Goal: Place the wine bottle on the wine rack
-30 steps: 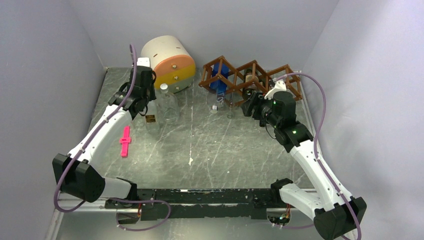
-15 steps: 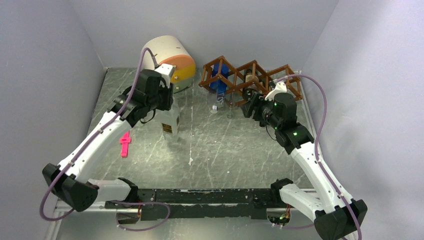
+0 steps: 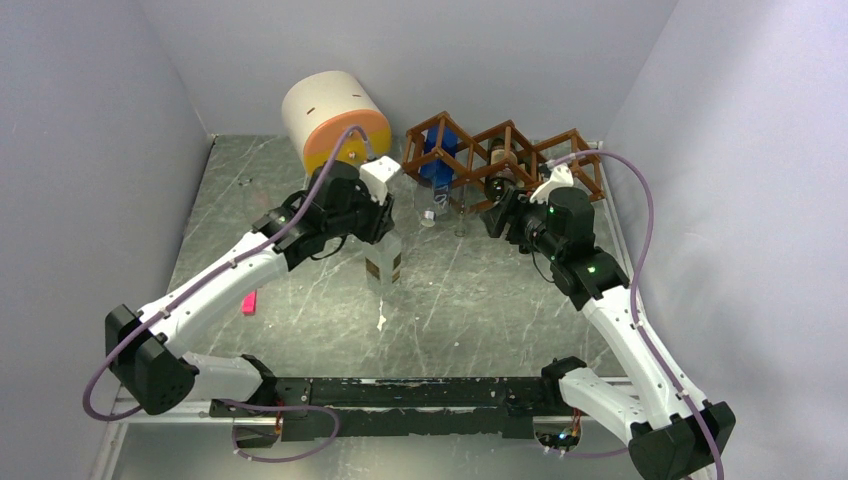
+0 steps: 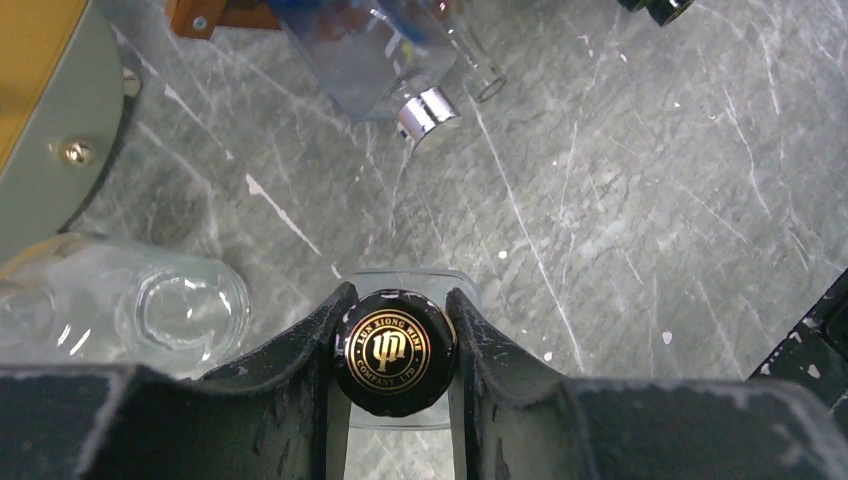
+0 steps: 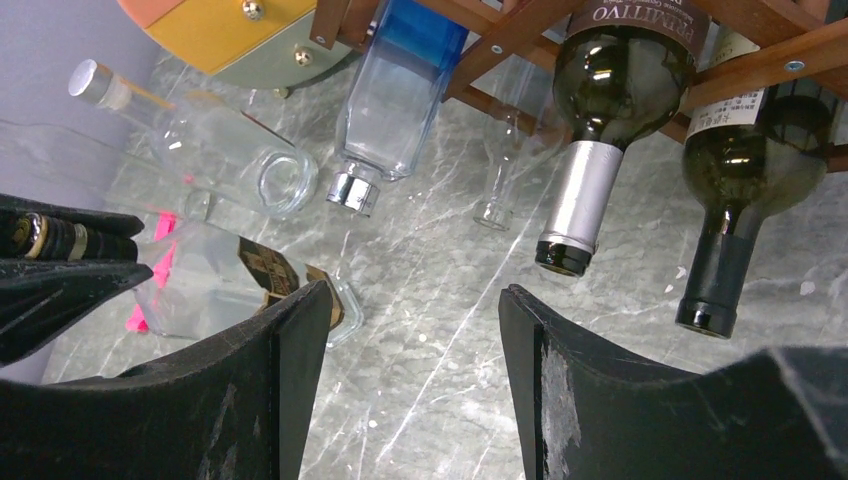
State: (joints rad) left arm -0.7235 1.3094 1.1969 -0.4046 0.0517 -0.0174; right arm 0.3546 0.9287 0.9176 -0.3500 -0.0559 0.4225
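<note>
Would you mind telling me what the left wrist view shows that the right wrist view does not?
Only the left wrist view shows the gold logo atop the black cap. Only the right wrist view shows two dark bottles in the rack and the held bottle's label. Both show the left pincer gripping that bottle, the blue bottle with its silver cap, and the table.

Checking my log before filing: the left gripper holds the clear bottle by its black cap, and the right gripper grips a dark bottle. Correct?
No: the right gripper grips nothing; the right wrist view shows its jaws open and empty. The rest stands.
</note>
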